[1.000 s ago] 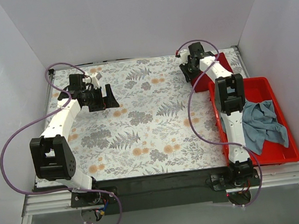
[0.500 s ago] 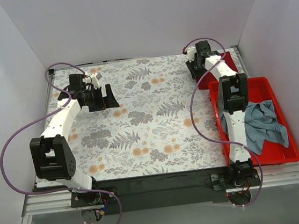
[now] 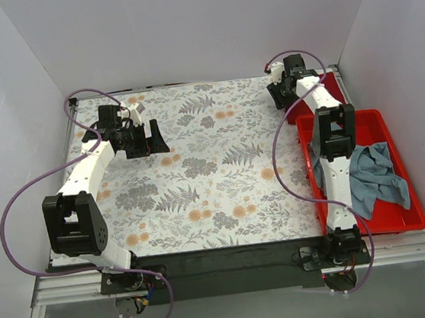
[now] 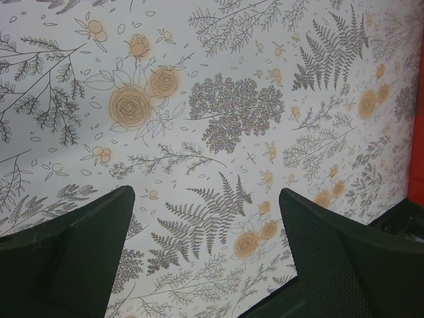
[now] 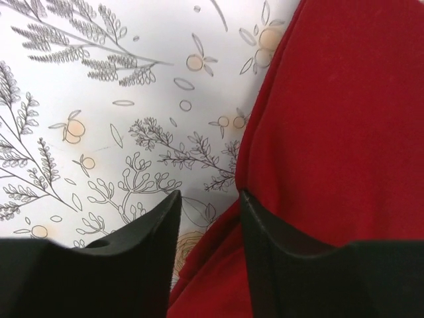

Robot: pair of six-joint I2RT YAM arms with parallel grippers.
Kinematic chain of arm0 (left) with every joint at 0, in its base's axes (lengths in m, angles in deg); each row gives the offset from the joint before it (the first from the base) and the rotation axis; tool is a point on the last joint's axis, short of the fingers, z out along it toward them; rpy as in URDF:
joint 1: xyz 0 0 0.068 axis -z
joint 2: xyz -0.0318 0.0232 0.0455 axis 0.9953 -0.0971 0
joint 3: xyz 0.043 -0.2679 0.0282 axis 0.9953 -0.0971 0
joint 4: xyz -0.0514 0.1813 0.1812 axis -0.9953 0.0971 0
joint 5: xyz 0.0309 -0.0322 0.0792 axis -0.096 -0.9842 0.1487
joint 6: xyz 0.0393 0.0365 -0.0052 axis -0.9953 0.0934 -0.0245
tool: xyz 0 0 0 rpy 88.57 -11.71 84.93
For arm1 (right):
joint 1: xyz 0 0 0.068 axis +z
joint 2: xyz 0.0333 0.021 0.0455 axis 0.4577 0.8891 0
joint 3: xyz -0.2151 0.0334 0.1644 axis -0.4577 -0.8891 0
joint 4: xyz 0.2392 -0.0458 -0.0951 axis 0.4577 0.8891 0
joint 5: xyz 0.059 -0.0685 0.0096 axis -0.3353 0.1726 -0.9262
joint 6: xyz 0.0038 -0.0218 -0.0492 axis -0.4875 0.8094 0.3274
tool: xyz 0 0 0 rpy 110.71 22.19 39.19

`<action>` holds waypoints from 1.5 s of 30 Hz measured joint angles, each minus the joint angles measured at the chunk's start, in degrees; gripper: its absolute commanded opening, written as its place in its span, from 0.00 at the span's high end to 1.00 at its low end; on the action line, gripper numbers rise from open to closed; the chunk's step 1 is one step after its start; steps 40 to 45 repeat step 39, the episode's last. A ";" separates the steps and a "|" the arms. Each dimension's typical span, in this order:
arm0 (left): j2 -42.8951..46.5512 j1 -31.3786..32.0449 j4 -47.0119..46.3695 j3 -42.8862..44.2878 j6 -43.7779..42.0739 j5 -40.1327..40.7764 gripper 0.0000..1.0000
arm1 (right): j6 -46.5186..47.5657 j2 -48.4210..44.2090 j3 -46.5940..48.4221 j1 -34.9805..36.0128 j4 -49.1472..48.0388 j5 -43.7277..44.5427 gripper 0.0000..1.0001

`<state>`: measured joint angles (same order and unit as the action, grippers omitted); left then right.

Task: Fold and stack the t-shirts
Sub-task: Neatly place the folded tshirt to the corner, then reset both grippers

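Note:
The dark red t-shirt [image 3: 330, 89] lies bunched at the table's far right corner, partly hidden under my right arm. In the right wrist view it [image 5: 338, 132] fills the right side, and a fold of it runs between my fingers. My right gripper [image 3: 283, 94] [image 5: 209, 195] sits at the shirt's left edge, its jaws partly apart and opening around that fold. The grey-blue t-shirt [image 3: 372, 174] lies crumpled in the red plastic bin [image 3: 383, 118]. My left gripper [image 3: 155, 139] [image 4: 205, 192] is open and empty, well above the floral cloth at the far left.
The floral tablecloth [image 3: 207, 175] covers the table. The bin stands along the right edge, beside my right arm. White walls close in the left, back and right sides. Purple cables loop off both arms.
My right gripper has moved right and slightly back, towards the far right corner, and the dark red shirt has shifted with it. The left arm has not moved.

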<state>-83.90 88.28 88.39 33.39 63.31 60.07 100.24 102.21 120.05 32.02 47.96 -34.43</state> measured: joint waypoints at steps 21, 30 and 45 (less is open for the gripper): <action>0.28 -0.33 -3.87 8.68 2.51 -6.36 0.04 | 1.18 -40.17 -15.65 5.25 -1.03 -20.55 0.01; 4.09 -0.57 -6.62 1.22 3.21 -6.67 0.04 | -0.81 -56.35 -51.01 7.91 2.71 -27.02 0.02; 10.91 -0.70 -7.19 -11.54 2.82 -5.14 0.04 | -1.81 -70.01 -68.13 10.91 3.37 -27.21 0.02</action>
